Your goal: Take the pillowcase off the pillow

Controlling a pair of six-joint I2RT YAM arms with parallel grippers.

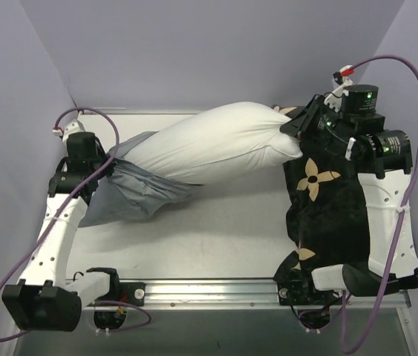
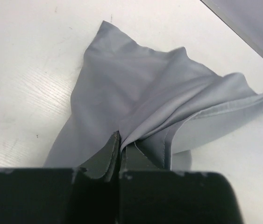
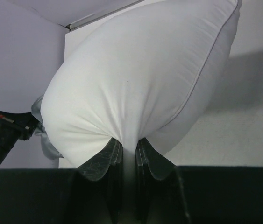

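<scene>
The plump white pillow (image 1: pixel 216 144) lies lifted across the table's back half, mostly bare; only its left end sits in the grey-blue pillowcase (image 1: pixel 131 193), which trails limp to the left. My left gripper (image 1: pixel 110 159) is shut on the pillowcase's edge; the wrist view shows the cloth (image 2: pixel 140 93) pinched between the jaws (image 2: pixel 121 150). My right gripper (image 1: pixel 292 127) is shut on the pillow's right end, and the white fabric (image 3: pixel 136 79) bunches between its fingers (image 3: pixel 128 151).
A black cloth with tan flower motifs (image 1: pixel 327 208) lies at the right under my right arm. The table (image 1: pixel 223 237) has a metal rail along its near edge. Grey-purple walls close in the back and both sides.
</scene>
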